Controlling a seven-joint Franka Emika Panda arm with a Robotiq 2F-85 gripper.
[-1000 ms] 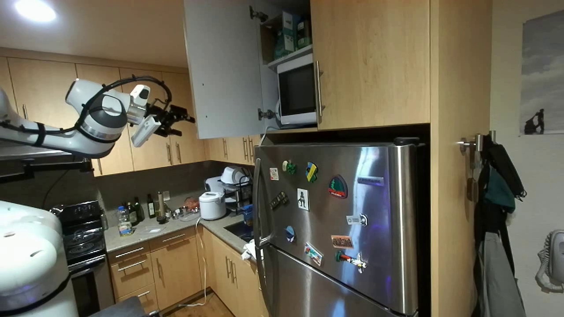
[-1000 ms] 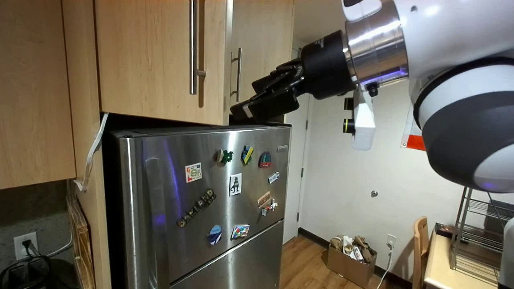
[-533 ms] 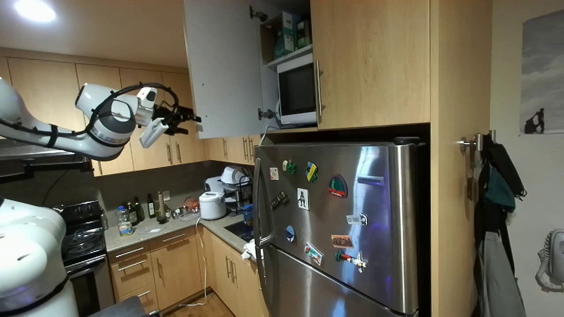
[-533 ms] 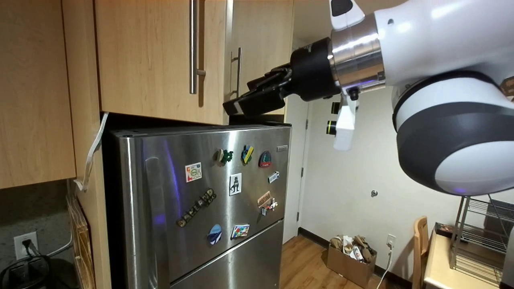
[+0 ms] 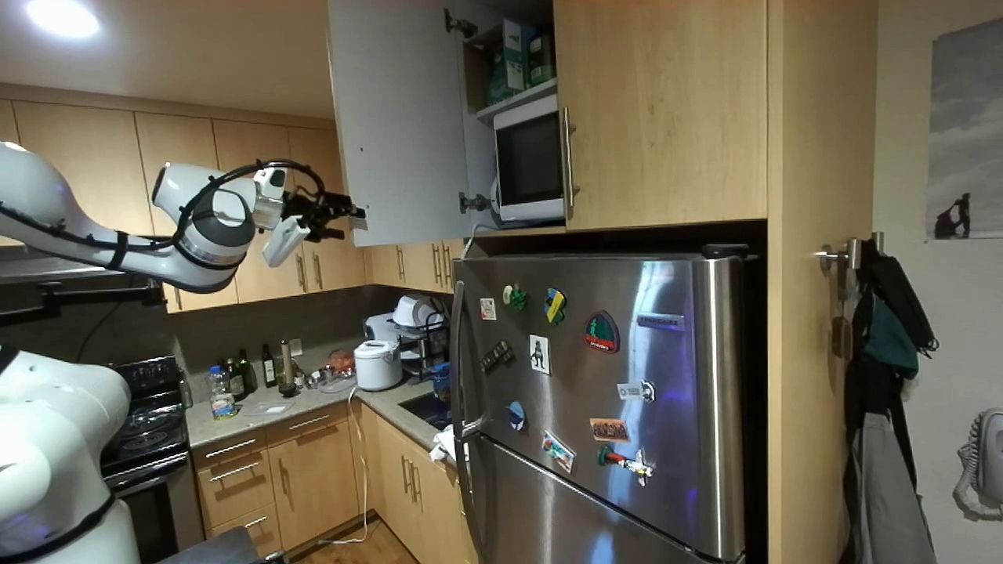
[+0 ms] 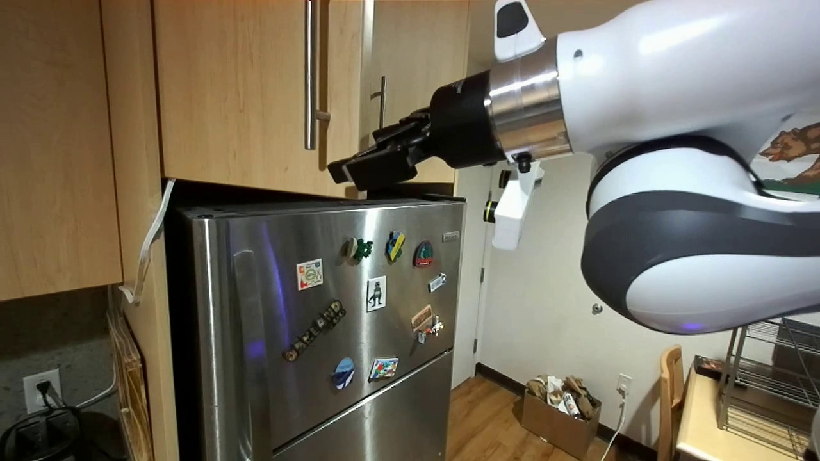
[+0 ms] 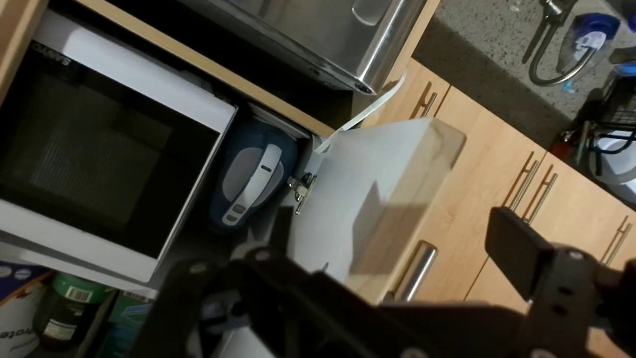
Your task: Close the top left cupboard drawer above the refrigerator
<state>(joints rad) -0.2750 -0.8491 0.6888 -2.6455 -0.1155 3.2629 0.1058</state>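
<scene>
"Pincer point(image 7: 397, 231) spread, gripping nothing?"
"Yes; the open cupboard door point(image 5: 401, 129) stands just ahead of it, free edge apparently between the fingers point(image 7: 516, 246); refrigerator point(image 5: 564, 403) lower down."
"Then?"
"I'd push the wooden outer face near that edge, following its swing."

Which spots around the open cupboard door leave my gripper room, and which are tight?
Free: in front of the microwave, between open door and closed door; apparently under the open door, near the fridge. Crowded: inside, where a blue appliance sits between microwave and hinge, and by the handle, showing between the fingers of the gripper in the wrist view.
</scene>
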